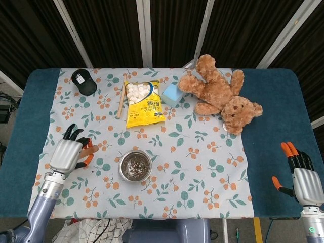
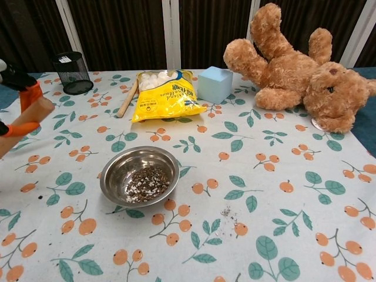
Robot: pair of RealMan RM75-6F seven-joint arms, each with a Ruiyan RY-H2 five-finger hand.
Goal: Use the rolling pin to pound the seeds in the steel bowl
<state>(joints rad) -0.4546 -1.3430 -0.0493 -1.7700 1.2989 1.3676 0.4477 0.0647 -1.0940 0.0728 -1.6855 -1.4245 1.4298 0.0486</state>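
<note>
The steel bowl (image 1: 135, 166) (image 2: 140, 176) stands at the front of the flowered cloth, with dark and pale seeds (image 2: 147, 183) in its bottom. My left hand (image 1: 68, 153) (image 2: 19, 82) is left of the bowl and grips the wooden rolling pin (image 2: 26, 120), lifted off the cloth and tilted. In the head view only the pin's end (image 1: 93, 149) shows past the fingers. My right hand (image 1: 305, 177) hangs far right over the blue table, fingers apart and holding nothing.
A black mesh cup (image 1: 83, 81), a thin wooden stick (image 1: 121, 96), a yellow marshmallow bag (image 1: 144, 103), a blue block (image 1: 172, 93) and a teddy bear (image 1: 220, 93) lie along the back. A few spilled seeds (image 2: 229, 212) sit right of the bowl.
</note>
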